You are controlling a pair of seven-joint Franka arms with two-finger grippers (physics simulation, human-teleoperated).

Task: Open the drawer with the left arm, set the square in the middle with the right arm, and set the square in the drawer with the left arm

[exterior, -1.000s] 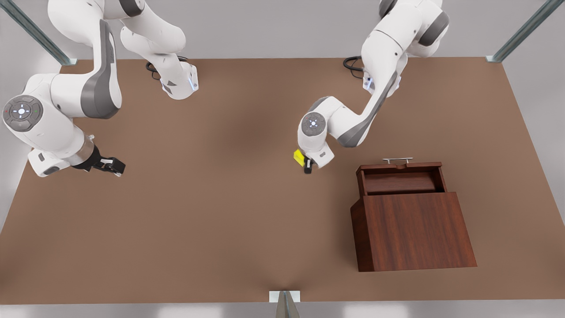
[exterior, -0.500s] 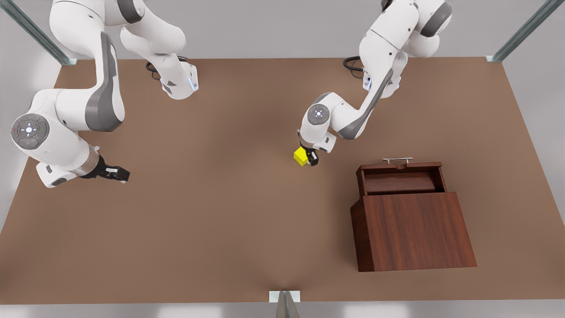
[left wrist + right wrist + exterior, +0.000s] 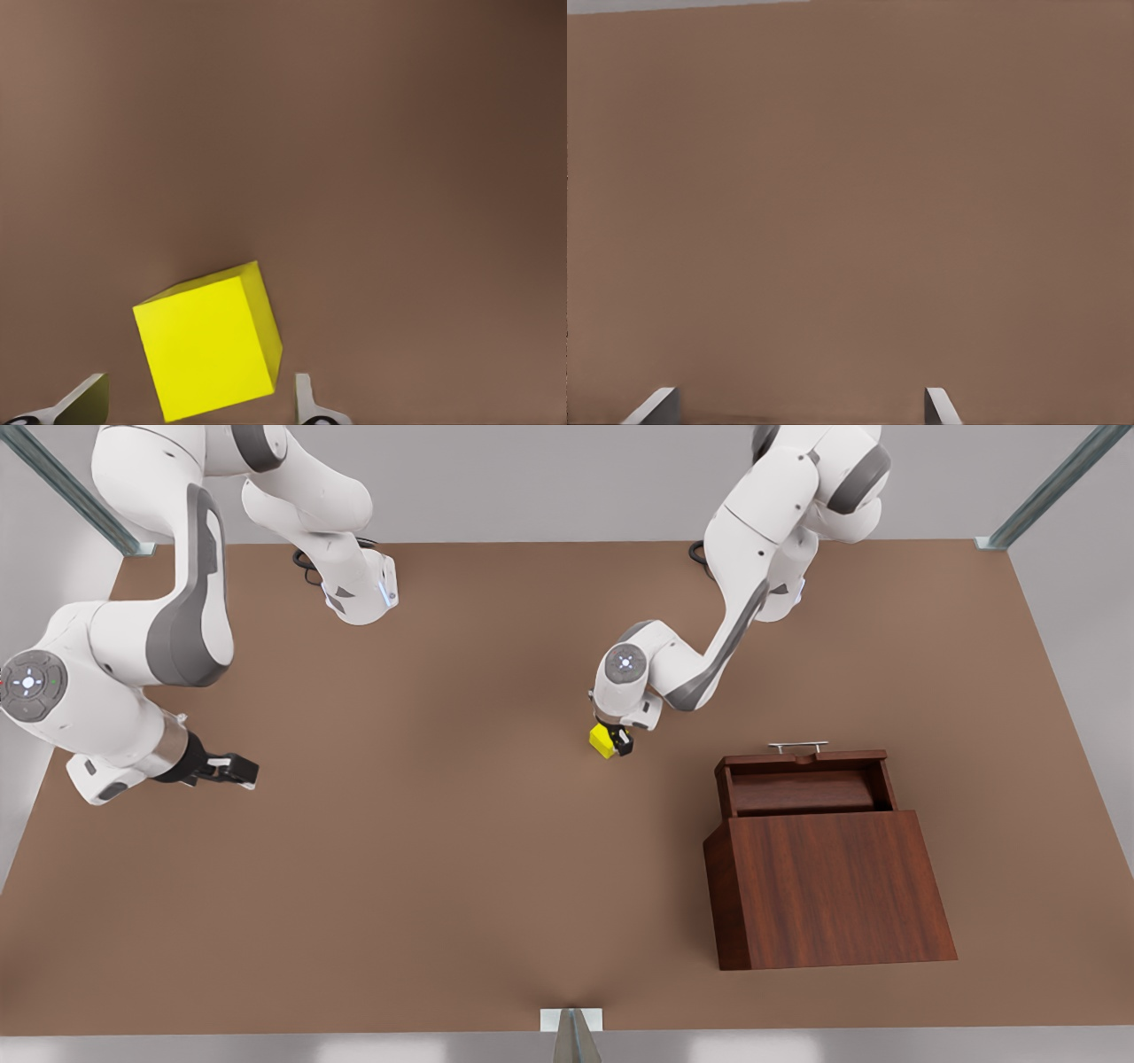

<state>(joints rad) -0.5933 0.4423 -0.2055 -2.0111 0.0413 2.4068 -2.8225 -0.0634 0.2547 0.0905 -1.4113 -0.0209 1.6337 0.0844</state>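
- Hovering over the small bright yellow cube (image 3: 208, 343), the left gripper (image 3: 617, 742) has shifted slightly toward the front view's left since a second ago; its fingers (image 3: 306, 403) stand spread either side of the cube, not clamping it.
- That cube sits mid-table on the plain brown tabletop (image 3: 443, 850), well apart from the already open dark wood-grain drawer (image 3: 804, 783).
- Waiting near the front view's left edge, the right gripper (image 3: 232, 769) is spread wide and empty.
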